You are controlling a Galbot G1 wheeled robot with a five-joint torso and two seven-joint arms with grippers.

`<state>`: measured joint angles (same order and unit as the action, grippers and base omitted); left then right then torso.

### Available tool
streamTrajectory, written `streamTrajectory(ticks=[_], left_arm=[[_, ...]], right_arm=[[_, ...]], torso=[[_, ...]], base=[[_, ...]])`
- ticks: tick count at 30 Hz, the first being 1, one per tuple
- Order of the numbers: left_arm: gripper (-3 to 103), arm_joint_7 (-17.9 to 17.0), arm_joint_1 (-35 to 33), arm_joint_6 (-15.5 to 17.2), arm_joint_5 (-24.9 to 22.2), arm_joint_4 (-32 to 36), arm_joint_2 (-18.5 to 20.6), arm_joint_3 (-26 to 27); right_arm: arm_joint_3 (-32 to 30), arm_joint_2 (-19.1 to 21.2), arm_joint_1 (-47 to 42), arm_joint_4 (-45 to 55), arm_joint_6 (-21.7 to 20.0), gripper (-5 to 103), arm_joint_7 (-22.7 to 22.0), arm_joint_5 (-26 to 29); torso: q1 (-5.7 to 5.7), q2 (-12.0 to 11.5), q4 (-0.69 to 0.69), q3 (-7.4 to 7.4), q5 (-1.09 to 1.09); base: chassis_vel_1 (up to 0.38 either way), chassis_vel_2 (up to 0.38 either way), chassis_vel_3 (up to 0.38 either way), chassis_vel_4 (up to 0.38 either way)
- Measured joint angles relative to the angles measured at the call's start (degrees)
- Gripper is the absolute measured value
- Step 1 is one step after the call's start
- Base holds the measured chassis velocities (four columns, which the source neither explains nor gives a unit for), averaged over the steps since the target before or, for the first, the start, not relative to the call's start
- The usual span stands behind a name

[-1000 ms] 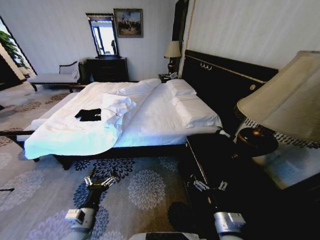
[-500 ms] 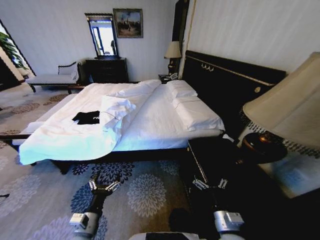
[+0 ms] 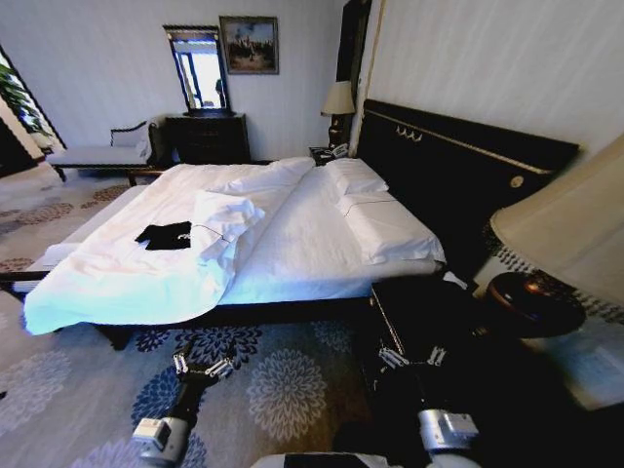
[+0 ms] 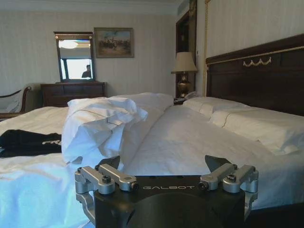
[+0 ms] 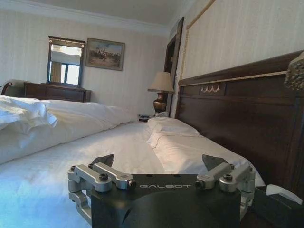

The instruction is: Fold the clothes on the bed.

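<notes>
The clothes, a black T-shirt (image 3: 164, 235) with small white lettering, lie crumpled on the near left part of the bed (image 3: 312, 244), beside a folded-back heap of white duvet (image 3: 222, 216). In the left wrist view the T-shirt (image 4: 23, 141) lies on the bed, to the left of the duvet heap. My left gripper (image 3: 203, 368) hangs low over the carpet in front of the bed, open and holding nothing (image 4: 164, 164). My right gripper (image 3: 410, 358) is low beside the dark nightstand, also open and holding nothing (image 5: 159, 160).
A dark nightstand (image 3: 429, 302) with a large shaded lamp (image 3: 575, 244) stands close on the right. The dark headboard (image 3: 458, 166) runs along the right wall. A dresser with a mirror (image 3: 207, 135) and a pale chaise bench (image 3: 97, 151) stand at the far wall. Flowered carpet (image 3: 283, 375) lies before the bed.
The whole picture has shifted: the camera has moved a little nearer the bed. Both arms keep the same low pose, and the T-shirt lies as before.
</notes>
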<state>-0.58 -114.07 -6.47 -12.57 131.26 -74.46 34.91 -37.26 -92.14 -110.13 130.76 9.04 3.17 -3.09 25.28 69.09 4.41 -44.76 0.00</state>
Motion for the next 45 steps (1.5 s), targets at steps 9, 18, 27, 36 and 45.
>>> streamTrajectory(ticks=[9, 18, 27, 36, 45], left_arm=[[100, 0.2, 0.3, -0.2, -0.9, -0.5, 0.0, 1.3], [100, 0.5, 0.4, -0.4, -2.9, -0.6, -0.2, 3.5], [100, 0.8, -0.1, -1.2, -4.3, -1.1, -0.8, 4.4], [100, 0.9, -0.3, -1.5, -3.2, -1.3, -1.3, 3.3], [100, 0.7, -0.1, -1.4, -1.7, -1.6, -1.7, 1.3]], right_arm=[[-0.1, 0.0, -0.7, 0.4, 0.1, 100, -0.1, -0.3], [0.0, 0.0, -1.1, 0.9, 0.4, 100, 0.0, -0.6], [0.6, 0.0, -1.4, 0.4, 0.5, 100, -0.1, -1.3], [0.8, 0.0, -1.5, -0.1, 0.5, 100, -0.1, -1.8], [1.4, 0.0, -1.4, -0.3, 0.5, 100, -0.2, -2.4]], torso=[[0.0, 0.0, 0.0, 0.0, 0.0], [-0.01, 0.0, 0.0, 0.0, 0.0], [0.0, 0.0, 0.0, 0.0, 0.0], [0.0, 0.0, 0.0, 0.0, 0.0], [0.0, 0.0, 0.0, 0.0, 0.0]], base=[[-0.116, 0.11, 0.119, -0.104], [-0.101, 0.107, 0.086, -0.109], [-0.106, 0.095, 0.096, -0.092], [-0.122, 0.122, 0.124, -0.107], [-0.105, 0.108, 0.11, -0.101]])
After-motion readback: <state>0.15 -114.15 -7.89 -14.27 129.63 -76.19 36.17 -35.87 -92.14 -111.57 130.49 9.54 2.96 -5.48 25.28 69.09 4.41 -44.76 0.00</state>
